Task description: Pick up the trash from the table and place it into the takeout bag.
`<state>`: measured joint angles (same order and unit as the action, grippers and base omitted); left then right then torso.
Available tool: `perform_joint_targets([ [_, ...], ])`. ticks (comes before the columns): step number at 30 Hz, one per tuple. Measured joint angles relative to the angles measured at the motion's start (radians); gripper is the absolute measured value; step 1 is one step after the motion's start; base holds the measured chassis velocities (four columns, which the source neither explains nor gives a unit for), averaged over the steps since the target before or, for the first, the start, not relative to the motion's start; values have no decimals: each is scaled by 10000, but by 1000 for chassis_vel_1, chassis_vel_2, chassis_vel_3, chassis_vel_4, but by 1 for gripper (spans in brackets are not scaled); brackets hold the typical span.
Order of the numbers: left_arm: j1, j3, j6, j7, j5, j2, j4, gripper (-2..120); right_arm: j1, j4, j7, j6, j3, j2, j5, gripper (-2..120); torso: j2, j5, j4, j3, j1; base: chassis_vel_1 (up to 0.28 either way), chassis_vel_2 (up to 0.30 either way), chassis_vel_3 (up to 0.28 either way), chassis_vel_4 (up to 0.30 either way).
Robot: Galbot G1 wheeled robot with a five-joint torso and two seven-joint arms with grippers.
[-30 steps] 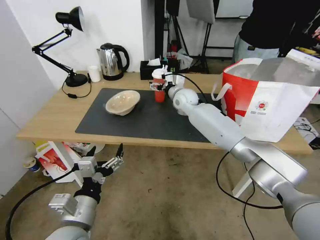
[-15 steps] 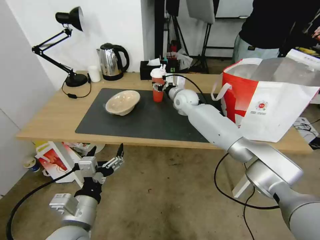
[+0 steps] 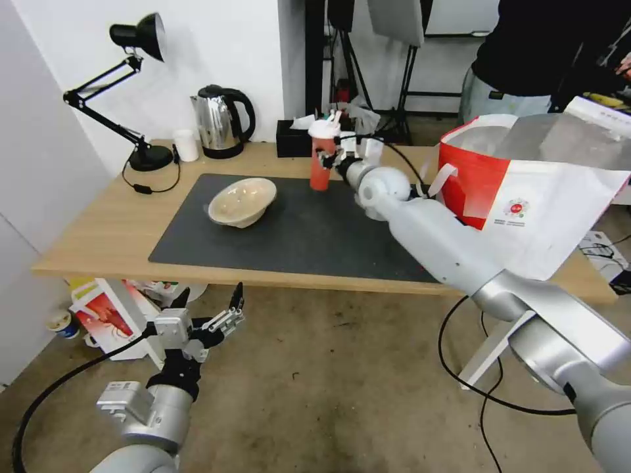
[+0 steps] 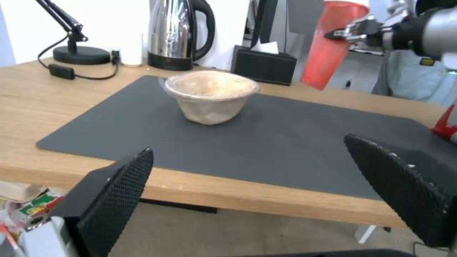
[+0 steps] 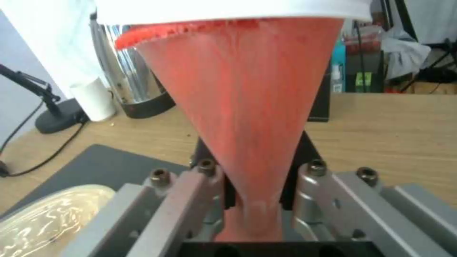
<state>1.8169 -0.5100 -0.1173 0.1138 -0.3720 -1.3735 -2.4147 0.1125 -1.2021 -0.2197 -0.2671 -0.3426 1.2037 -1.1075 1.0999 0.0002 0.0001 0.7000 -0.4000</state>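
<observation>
Head view: nearest me my left gripper [image 3: 209, 309] is at seven o'clock, fingers spread wide and empty. Farther out at twelve, my right gripper [image 3: 327, 159] clamps the upright red cup [image 3: 321, 164] above the table [image 3: 98, 230]; the bag [image 3: 526, 197] stands at two o'clock, nearer that arm.

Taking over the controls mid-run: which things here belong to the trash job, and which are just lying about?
Job: red cup gripped by right gripper; beige bowl on the mat; takeout bag; table.
Bystanders: kettle, lamp, small white cup, tissue box. Left gripper idle in front of the table edge.
</observation>
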Motion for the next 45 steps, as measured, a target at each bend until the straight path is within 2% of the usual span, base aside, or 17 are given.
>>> perform_joint_targets([
  [2,19,-7,0,-2,5,3,-36,100,92,-762,-185,-62,43,-463,-233,7,0,0,1,0,0,0,0,0,0],
  [3,21,-16,0,-2,4,7,-40,100,152,-1336,-344,-171,64,-792,-358,7,1,0,0,-1,0,0,0,0,0],
  [5,21,-19,0,-2,2,7,-41,100,187,-1648,-430,-240,93,-968,-419,7,1,-1,-1,-1,0,0,0,0,0],
  [7,21,-22,1,-2,-4,5,-42,100,275,-2793,-796,-504,143,-1732,-603,7,1,0,-1,-1,0,0,0,0,0],
  [8,21,-22,1,-2,-4,5,-42,100,275,-2793,-796,-504,143,-1732,-603,7,1,0,-1,-1,0,0,0,0,0],
  [12,33,-13,-4,-10,-6,25,-60,100,88,-4172,-1474,-942,243,-2703,-1156,7,1,1,-3,-1,1,0,0,0,0],
  [16,41,11,-11,-19,-7,35,-81,100,-316,-4904,-1969,-1253,273,-3224,-1751,7,1,-2,0,-2,2,0,0,0,0],
  [23,80,12,-12,-23,-7,53,-174,100,-938,-5616,-2546,-1695,375,-3851,-2512,6,1,-1,1,-2,1,0,0,0,0],
  [30,88,23,-17,-29,-8,11,-279,100,-1630,-6307,-2869,-2364,770,-4900,-3392,6,1,0,-1,-1,1,0,0,0,0],
  [45,76,148,-18,-30,32,38,-362,100,-1706,-6503,-2942,-2800,1365,-6776,-4012,6,1,0,-1,-1,1,0,0,0,0],
])
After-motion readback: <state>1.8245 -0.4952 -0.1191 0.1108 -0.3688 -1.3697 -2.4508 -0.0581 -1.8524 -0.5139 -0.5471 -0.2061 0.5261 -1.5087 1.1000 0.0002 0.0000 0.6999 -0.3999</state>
